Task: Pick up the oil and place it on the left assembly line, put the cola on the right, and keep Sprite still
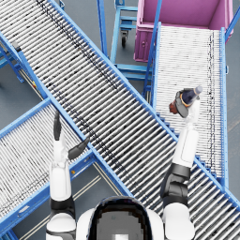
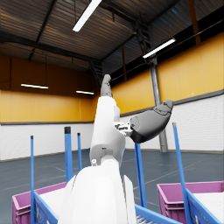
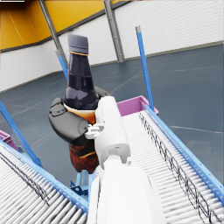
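Observation:
A dark cola bottle (image 1: 188,97) with a grey cap and an orange-red label is held by my right hand (image 1: 180,104) over the right roller line (image 1: 187,61). In the right wrist view the cola bottle (image 3: 79,83) stands upright in the grip of my right hand (image 3: 72,120), above the rollers. My left hand (image 1: 65,140) hangs over the left roller line (image 1: 23,154), fingers spread, holding nothing. The left wrist view shows that left hand (image 2: 131,118) raised against the hall wall. No oil or Sprite bottle is in view.
A long diagonal conveyor (image 1: 93,89) runs between the two side lines, edged by blue rails. A purple bin (image 1: 187,14) sits at the far end of the right line. Purple bins (image 2: 192,197) and blue posts show in the left wrist view.

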Controlling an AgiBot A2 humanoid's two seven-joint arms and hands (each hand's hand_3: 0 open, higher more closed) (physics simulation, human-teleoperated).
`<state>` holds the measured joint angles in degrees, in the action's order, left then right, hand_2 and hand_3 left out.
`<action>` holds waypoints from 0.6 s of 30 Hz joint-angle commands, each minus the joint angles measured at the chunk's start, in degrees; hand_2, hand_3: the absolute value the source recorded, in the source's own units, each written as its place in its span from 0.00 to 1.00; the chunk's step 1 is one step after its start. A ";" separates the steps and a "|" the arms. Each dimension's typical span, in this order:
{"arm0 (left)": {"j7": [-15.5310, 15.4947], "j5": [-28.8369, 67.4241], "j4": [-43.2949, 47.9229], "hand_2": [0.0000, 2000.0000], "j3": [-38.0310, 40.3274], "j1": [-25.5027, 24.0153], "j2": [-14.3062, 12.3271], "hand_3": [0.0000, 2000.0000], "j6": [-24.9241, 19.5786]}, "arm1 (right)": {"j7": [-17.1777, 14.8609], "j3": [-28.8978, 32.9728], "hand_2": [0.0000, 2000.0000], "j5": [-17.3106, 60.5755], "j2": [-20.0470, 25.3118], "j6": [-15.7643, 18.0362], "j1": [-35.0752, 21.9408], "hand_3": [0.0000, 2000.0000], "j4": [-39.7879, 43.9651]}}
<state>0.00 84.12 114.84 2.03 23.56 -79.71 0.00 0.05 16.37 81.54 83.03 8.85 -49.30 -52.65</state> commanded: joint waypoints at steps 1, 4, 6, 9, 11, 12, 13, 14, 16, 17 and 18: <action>0.00 0.00 0.09 0.00 0.00 -0.07 -0.03 0.00 0.00 | -0.02 4.52 0.00 -0.02 -3.28 -2.51 -9.80 0.67 15.05; 0.00 0.00 1.24 0.00 -0.71 -0.30 -0.11 0.00 0.00 | -0.05 4.02 0.00 -0.04 -7.25 -6.54 -21.04 0.18 30.65; 0.00 0.00 1.67 0.00 0.18 -0.68 -0.20 0.00 0.00 | -0.05 4.10 0.00 -0.05 -10.15 -7.67 -29.86 0.00 41.78; 0.00 0.00 2.28 0.00 -0.39 -0.96 -0.33 0.00 0.00 | -0.05 4.25 0.00 -0.07 -9.60 -8.42 -27.61 0.00 33.09; 0.00 0.00 2.15 0.00 0.39 -1.43 -0.42 0.00 0.00 | -0.05 2.12 0.00 -0.09 -8.72 -8.63 -23.97 0.00 24.07; 0.00 0.00 2.43 0.00 0.46 -1.38 -0.45 0.00 0.00 | -0.05 -0.09 0.00 -0.10 -8.48 -8.70 -22.38 0.00 19.71; 0.00 0.00 2.66 0.00 0.78 -1.56 -0.49 0.00 0.00 | -0.05 -2.13 0.00 -0.11 -8.12 -8.74 -19.63 0.00 13.59; 0.00 0.00 2.63 0.00 1.05 -1.57 -0.52 0.00 0.00 | -0.05 -3.36 0.00 -0.10 -7.97 -8.77 -17.87 0.00 9.21; 0.00 0.00 1.90 0.00 0.87 -0.44 -0.45 0.00 0.00 | -0.05 -5.15 0.00 -0.08 -7.53 -8.81 -13.18 0.00 -0.71; 0.00 0.00 1.16 0.00 0.68 0.48 -0.39 0.00 0.00 | -0.05 -6.15 0.00 -0.07 -7.32 -8.83 -10.24 0.00 -6.23; 0.00 0.00 0.63 0.00 0.80 1.21 -0.33 0.00 0.00 | -0.05 -6.53 0.00 -0.06 -7.15 -8.83 -8.46 0.00 -10.13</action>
<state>0.00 84.12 116.35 2.73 22.87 -80.27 0.00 0.00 12.23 81.49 75.57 0.01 -61.66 -51.04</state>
